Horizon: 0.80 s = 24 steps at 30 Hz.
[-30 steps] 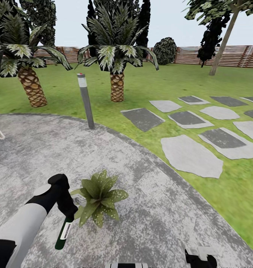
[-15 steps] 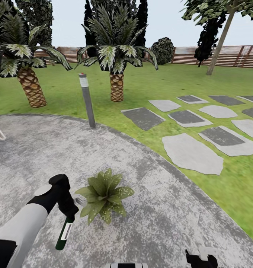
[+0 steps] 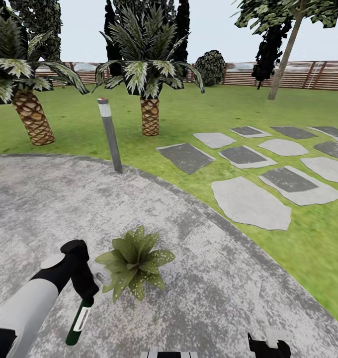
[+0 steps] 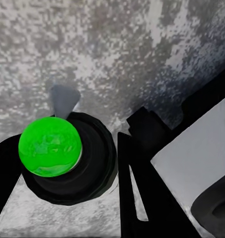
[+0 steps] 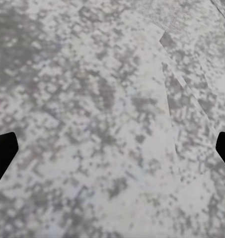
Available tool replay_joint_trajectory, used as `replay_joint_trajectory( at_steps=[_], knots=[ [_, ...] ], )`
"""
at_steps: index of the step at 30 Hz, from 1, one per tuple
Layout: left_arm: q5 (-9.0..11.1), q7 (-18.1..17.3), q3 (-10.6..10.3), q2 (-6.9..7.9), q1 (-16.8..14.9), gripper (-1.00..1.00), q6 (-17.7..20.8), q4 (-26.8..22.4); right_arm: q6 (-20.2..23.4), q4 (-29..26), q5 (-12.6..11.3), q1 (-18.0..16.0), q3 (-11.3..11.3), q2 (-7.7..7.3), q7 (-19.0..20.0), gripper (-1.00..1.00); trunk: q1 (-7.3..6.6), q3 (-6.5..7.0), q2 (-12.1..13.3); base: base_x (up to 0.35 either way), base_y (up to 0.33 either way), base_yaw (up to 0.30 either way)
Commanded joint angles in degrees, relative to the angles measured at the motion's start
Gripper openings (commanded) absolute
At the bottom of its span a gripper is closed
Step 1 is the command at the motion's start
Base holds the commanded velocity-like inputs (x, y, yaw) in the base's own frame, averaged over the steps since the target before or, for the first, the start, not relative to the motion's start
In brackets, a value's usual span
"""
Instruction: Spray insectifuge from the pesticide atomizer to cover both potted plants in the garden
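The left tool (image 3: 84, 293) is being seen clamped on the pesticide atomizer (image 3: 75, 323), whose head is being hidden inside the tool; only the dark green body and white label are being shown, hanging tilted above the patio (image 3: 199, 258). In the left wrist view the bottle's end (image 4: 50, 146) is being shown as a bright green disc between dark fingers (image 4: 142, 198), and the label cannot be made out there. One potted plant (image 3: 134, 261) is being seen just beside the left tool, its pot being covered by its leaves. The right tool (image 3: 268, 345) is being cut off at the lower edge of the head view; in the right wrist view its fingertips (image 5: 3, 153) are being shown far apart at the frame's sides, above bare stone.

Compared with half a second earlier, the whole head view is being shifted slightly, so the bollard (image 3: 109, 134) and palms (image 3: 149, 94) are being displaced together. The atomizer is being held lower and more tilted relative to the plant.
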Motion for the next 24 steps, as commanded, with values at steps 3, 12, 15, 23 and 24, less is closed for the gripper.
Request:
replay_joint_trajectory(
  at_steps=[3, 12, 15, 23, 24],
  knots=[
    [-0.4, -0.5, 0.3, -0.45, 0.4, -1.0, -0.4, -0.5, -0.2, 0.0, 0.1, 0.0, -0.2, 0.0, 0.0, 1.0, -0.01, -0.05, 0.0, 0.0, 0.0, 0.0],
    [0.2, -0.5, 0.5, -1.54, 0.3, -1.0, -0.5, -0.7, -0.2, 0.1, 0.1, 0.0, -0.2, 0.0, 0.1, 1.0, -0.01, -0.05, 0.0, -0.001, 0.0, -0.177],
    [0.2, -0.5, 0.5, -1.53, 0.3, -1.0, -0.5, -0.7, -0.2, 0.1, 0.1, 0.0, -0.2, 0.0, 0.1, 1.0, -0.01, -0.05, 0.0, -0.16, 0.097, -0.295],
    [0.1, -0.5, 0.6, -1.53, 0.3, -1.0, -0.5, -0.6, -0.2, 0.1, 0.1, 0.0, -0.2, 0.08, 0.0, 1.0, -0.01, -0.05, 0.0, -0.062, 0.277, -0.219],
    [0.1, -0.5, 0.6, -1.53, 0.3, -1.0, -0.5, -0.6, -0.2, 0.1, 0.1, 0.0, -0.2, 0.08, 0.1, 1.0, -0.01, -0.05, 0.0, -0.002, 0.301, -0.029]
  ],
)
